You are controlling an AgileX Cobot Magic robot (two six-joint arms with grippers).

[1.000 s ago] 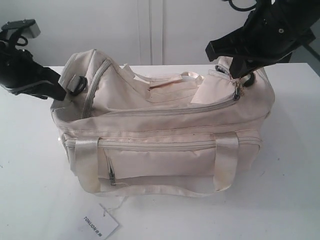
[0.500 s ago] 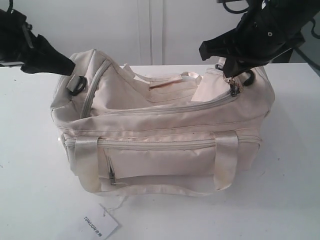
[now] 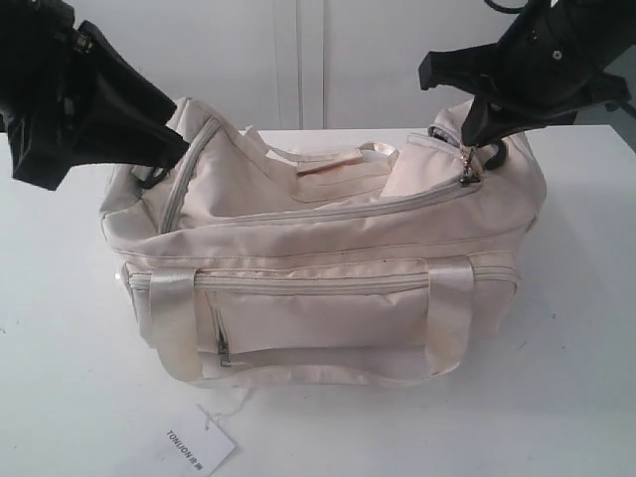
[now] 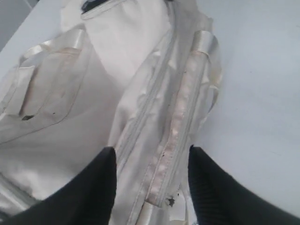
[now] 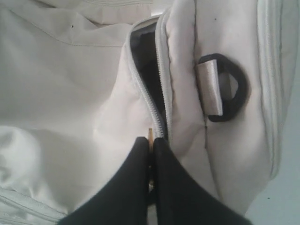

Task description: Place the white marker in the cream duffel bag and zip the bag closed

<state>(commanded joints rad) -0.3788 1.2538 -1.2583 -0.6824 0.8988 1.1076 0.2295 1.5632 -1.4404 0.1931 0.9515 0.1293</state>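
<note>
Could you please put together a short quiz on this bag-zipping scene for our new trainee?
1. True or false: the left tool is clamped shut on the cream duffel bag.
2. What does the right tool pinch? A) a black end ring B) the zipper pull C) the TONLION tag
3. In the right wrist view, what shows through the gap in the zip?
Key: 1 false, its jaws stand open over the bag. 2 B. 3 the dark lining; the zip is not closed there.
</note>
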